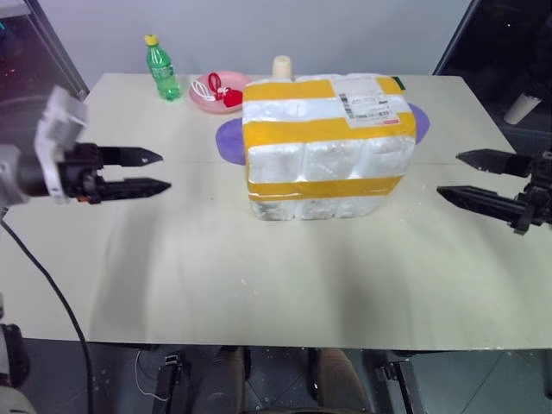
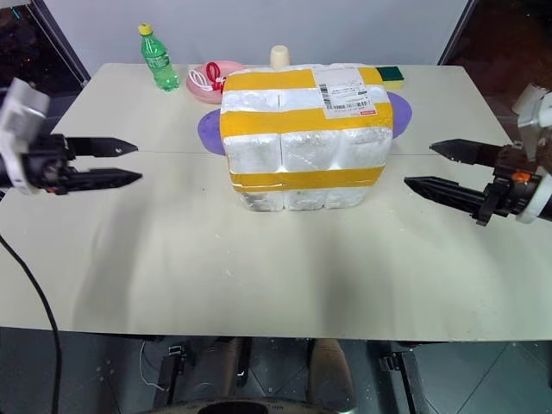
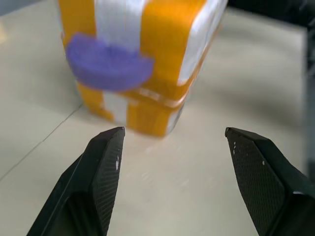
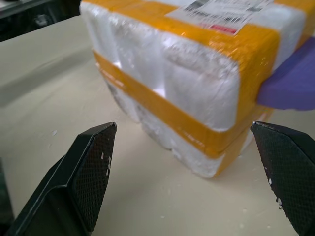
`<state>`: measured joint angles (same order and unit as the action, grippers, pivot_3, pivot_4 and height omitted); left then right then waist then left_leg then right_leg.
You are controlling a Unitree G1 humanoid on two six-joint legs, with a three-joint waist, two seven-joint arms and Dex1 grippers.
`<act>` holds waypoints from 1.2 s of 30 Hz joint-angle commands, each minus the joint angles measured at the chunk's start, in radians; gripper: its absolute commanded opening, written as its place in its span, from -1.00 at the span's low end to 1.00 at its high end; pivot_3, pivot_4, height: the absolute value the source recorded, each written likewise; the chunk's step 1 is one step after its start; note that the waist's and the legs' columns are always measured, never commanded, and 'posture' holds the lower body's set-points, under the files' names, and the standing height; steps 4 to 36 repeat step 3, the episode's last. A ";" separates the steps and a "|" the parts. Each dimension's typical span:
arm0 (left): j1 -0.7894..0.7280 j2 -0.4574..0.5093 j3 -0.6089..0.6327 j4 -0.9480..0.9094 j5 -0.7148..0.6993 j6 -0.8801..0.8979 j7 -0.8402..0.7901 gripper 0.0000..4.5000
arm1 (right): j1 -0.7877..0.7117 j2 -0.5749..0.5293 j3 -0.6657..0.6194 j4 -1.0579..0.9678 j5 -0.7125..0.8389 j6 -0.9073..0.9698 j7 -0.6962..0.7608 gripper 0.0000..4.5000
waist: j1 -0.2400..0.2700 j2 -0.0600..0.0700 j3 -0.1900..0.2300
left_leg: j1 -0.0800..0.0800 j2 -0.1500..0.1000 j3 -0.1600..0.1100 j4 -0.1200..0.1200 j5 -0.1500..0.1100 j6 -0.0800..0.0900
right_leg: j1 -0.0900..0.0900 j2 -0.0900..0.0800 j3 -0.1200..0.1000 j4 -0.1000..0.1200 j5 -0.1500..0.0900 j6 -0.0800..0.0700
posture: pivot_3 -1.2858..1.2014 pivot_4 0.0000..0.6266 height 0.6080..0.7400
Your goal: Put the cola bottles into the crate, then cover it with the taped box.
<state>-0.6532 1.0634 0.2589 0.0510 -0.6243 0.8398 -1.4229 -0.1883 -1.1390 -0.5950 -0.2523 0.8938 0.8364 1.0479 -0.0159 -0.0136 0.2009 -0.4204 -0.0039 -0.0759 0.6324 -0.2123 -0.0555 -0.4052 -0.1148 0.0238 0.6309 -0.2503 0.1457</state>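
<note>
- Two tools flank the taped box [image 1: 326, 147], neither touching it: left tool [image 1: 155, 171] toward the tabletop's left edge, right tool [image 1: 461, 177] toward the right edge, each with jaws spread and holding nothing.
- Taped box: white foam with wide yellow bands and a shipping label [image 1: 366, 99] on top; it stands upright at mid-tabletop, somewhat toward the far edge.
- Crate and cola bottles: cannot tell where they are; a seam low on the box suggests the crate may sit under it, but that is a guess.
- Purple plate [image 1: 226, 142]: lies under or behind the box, sticking out on both sides.
- Green bottle [image 1: 161, 67] and pink dish [image 1: 216, 93]: near the far edge, left of the box.
- Cream object [image 1: 282, 66]: just behind the box.
- Judgement: covering looks done or nearly so.
- Risk: if the box rests partly on the plate, it may sit tilted and rock at a touch.
- Risk: a one-sided nudge from either tool could slide the light foam off whatever is beneath it.
- Risk: a hard squeeze could dent or crumble the foam.
</note>
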 commanded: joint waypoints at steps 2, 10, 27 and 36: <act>-0.107 0.018 -0.058 0.091 -0.004 -0.012 -0.049 0.52 | -0.027 -0.018 0.028 0.015 -0.036 -0.046 0.034 1.00 | -0.001 0.000 0.000 | 0.001 0.001 0.000 0.000 0.000 0.000 | 0.000 0.001 0.000 0.001 0.000 0.000 | 0.03 -0.52 0.98; -0.122 0.019 -0.074 0.106 0.001 -0.024 -0.060 0.52 | -0.036 -0.015 0.038 0.014 -0.037 -0.049 0.035 1.00 | -0.001 0.000 0.000 | 0.001 0.001 -0.001 0.000 0.000 0.000 | 0.000 0.001 0.000 0.001 0.000 0.000 | 0.03 -0.52 0.98; -0.122 0.019 -0.074 0.106 0.001 -0.024 -0.060 0.52 | -0.036 -0.015 0.038 0.014 -0.037 -0.049 0.035 1.00 | -0.001 0.000 0.000 | 0.001 0.001 -0.001 0.000 0.000 0.000 | 0.000 0.001 0.000 0.001 0.000 0.000 | 0.03 -0.52 0.98; -0.122 0.019 -0.074 0.106 0.001 -0.024 -0.060 0.52 | -0.036 -0.015 0.038 0.014 -0.037 -0.049 0.035 1.00 | -0.001 0.000 0.000 | 0.001 0.001 -0.001 0.000 0.000 0.000 | 0.000 0.001 0.000 0.001 0.000 0.000 | 0.03 -0.52 0.98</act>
